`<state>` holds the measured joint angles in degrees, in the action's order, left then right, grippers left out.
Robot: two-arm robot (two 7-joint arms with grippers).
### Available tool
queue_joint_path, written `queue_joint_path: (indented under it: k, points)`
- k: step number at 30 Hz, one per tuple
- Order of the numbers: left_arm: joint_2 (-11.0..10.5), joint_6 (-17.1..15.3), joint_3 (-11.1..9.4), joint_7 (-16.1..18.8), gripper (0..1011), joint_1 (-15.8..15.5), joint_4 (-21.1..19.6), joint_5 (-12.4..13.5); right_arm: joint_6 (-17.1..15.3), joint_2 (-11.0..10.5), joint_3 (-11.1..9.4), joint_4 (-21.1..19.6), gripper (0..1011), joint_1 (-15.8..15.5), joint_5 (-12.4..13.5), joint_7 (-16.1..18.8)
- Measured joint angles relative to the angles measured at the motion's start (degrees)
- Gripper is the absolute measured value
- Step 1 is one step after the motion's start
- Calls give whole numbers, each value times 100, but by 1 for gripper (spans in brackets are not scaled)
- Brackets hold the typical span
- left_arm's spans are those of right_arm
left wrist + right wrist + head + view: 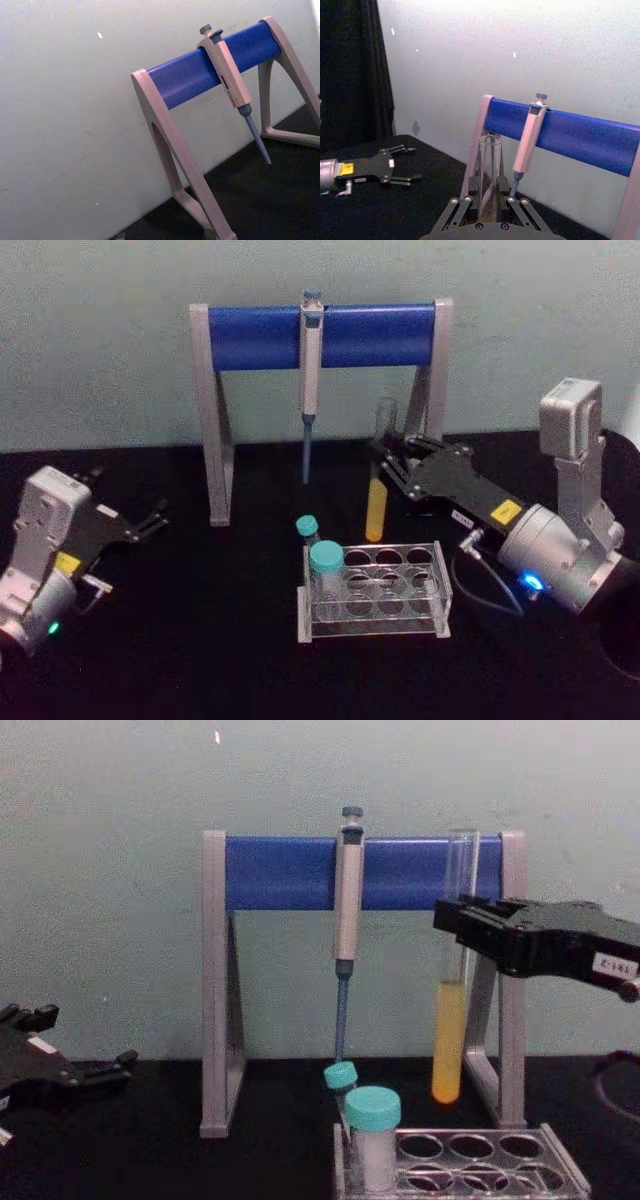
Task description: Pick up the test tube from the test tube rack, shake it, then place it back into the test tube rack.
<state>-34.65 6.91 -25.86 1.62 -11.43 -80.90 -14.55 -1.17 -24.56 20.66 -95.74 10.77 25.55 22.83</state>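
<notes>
Tube: the test tube [376, 502] is out of the rack [441, 585], hanging upright in the air at about 12 o'clock from the rack's middle, with yellow liquid in its lower part.
Right pincer: the right pincer [385, 453] comes in from 3 o'clock and pinches the tube on its clear upper part, above the liquid.
Left pincer: the left pincer [152, 521] rests low at 9 o'clock, well apart from the rack, with its fingers spread and nothing in them.
Done: the pick-up looks complete, since the tube's round bottom is clear of the holes.
Left to do: placing it back for certain. One moment cannot show whether the shake is finished.
Rack space: the holes from the middle round to 3 o'clock look free.
Neighbours: two teal-capped vials [326, 560] stand at the rack's 9 o'clock end.
Behind: a grey stand with a blue bar [260, 335] rises at 12 o'clock, and a pipette [311, 370] hangs from it at the tube's 10 o'clock.
In the way: the stand's leg at the 3 o'clock end is close behind the tube, so a wide shake could knock it.
</notes>
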Motion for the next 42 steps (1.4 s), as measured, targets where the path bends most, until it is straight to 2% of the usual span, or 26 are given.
queue_joint_path:
  k: [8,19,26,32,38,42]
  points:
    - [0,0,0,0,1001,0,0,0,-19,81,-26,161,229,124,-57,-48]
    - [0,0,0,0,1001,0,0,0,-15,86,-127,168,229,99,-133,-126]
    - [0,0,0,0,1001,0,0,0,-9,-26,-304,41,229,-70,-167,-202]
    - [0,0,0,0,1001,0,0,0,-22,-193,-441,-243,229,-410,-128,-165]
    - [0,0,0,0,1001,0,0,0,-22,-255,-404,-439,229,-602,10,18]
    - [0,0,0,0,1001,0,0,0,-22,-228,-289,-427,229,-553,75,128]
